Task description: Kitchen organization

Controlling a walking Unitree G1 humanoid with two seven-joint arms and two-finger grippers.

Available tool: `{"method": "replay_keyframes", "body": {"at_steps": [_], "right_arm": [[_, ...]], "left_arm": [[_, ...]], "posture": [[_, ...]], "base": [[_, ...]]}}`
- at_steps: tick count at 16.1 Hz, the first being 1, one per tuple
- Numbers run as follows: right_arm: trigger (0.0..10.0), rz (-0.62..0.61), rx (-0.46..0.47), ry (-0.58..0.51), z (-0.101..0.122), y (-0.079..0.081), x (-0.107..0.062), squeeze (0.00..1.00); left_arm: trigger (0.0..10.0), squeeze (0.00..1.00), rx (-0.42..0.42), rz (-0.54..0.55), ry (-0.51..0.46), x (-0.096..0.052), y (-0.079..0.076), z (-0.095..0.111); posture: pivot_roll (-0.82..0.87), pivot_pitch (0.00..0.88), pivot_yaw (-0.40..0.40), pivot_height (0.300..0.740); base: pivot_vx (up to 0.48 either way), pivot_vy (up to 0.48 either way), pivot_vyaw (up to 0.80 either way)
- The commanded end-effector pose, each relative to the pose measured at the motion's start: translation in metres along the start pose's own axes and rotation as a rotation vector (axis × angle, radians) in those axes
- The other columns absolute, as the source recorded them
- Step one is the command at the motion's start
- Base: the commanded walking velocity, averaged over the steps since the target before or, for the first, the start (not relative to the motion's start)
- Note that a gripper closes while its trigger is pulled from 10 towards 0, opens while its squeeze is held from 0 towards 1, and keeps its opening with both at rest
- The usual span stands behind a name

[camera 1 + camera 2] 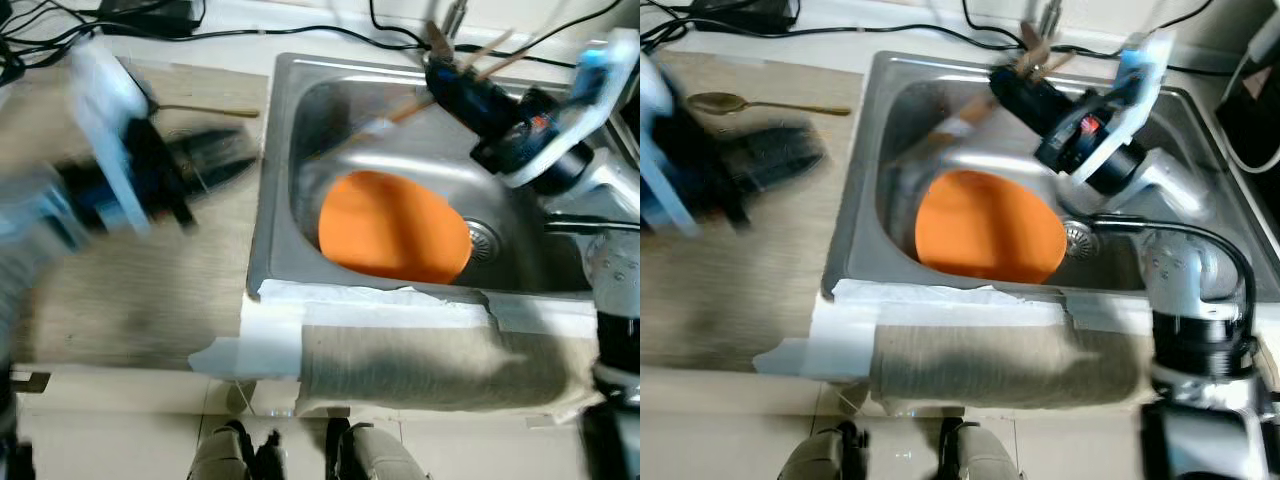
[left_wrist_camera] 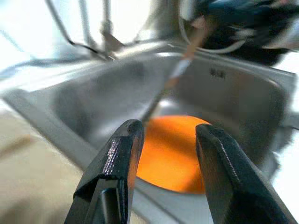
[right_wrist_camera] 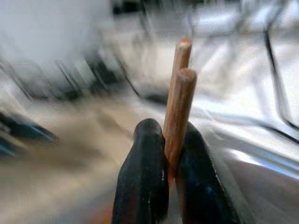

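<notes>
Wooden chopsticks are sitting pinched tight between the right gripper's black fingers, up over the back of the steel sink. The right wrist view is showing two round stick ends side by side. An orange plate is lying in the sink. The left gripper is hanging half open and empty over the counter, near a gold spoon. No writing can be read.

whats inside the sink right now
An orange plate lies on the sink floor beside the drain, hiding the floor under it. The right gripper holds wooden chopsticks slanting down into the basin.
</notes>
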State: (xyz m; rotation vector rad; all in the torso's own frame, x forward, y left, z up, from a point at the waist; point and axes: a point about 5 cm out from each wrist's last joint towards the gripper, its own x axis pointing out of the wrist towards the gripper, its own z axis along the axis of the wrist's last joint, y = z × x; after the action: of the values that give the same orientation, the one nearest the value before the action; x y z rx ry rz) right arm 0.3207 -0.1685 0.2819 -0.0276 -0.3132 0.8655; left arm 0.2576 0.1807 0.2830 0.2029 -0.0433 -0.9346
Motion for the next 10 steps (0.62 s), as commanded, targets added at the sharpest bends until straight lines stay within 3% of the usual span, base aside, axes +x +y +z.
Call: {"method": "replay_keyframes", "body": {"at_steps": [1,3,6,7,10], "right_arm": [[0.0,-0.020,-0.116,0.074,-0.005,-0.003,0.003,0.00],[0.0,-0.012,-0.338,0.250,-0.025,-0.006,0.008,0.00],[0.0,0.069,-0.458,0.371,-0.055,0.003,0.015,0.00],[10.0,0.098,-0.500,0.413,-0.069,0.008,0.016,0.00],[10.0,0.105,-0.548,0.464,-0.096,0.013,0.017,0.00]], "left_arm": [[10.0,0.00,0.030,-0.045,-0.009,0.004,-0.011,0.004],[10.0,0.00,0.017,-0.107,-0.001,0.013,-0.025,-0.003],[10.0,0.00,0.021,-0.149,0.022,0.016,-0.034,-0.010],[10.0,0.00,0.017,-0.164,0.043,0.016,-0.036,-0.013],[10.0,0.00,0.009,-0.157,0.069,0.013,-0.038,-0.019]], "posture": [[-0.12,0.197,-0.125,0.740],[-0.13,0.192,-0.129,0.740],[-0.13,0.185,-0.132,0.740],[-0.12,0.183,-0.134,0.740],[-0.11,0.185,-0.131,0.740]], "base": [[0.000,0.000,0.00],[0.000,0.000,0.00],[0.000,0.000,0.00],[0.000,0.000,0.00],[0.000,0.000,0.00]]}}
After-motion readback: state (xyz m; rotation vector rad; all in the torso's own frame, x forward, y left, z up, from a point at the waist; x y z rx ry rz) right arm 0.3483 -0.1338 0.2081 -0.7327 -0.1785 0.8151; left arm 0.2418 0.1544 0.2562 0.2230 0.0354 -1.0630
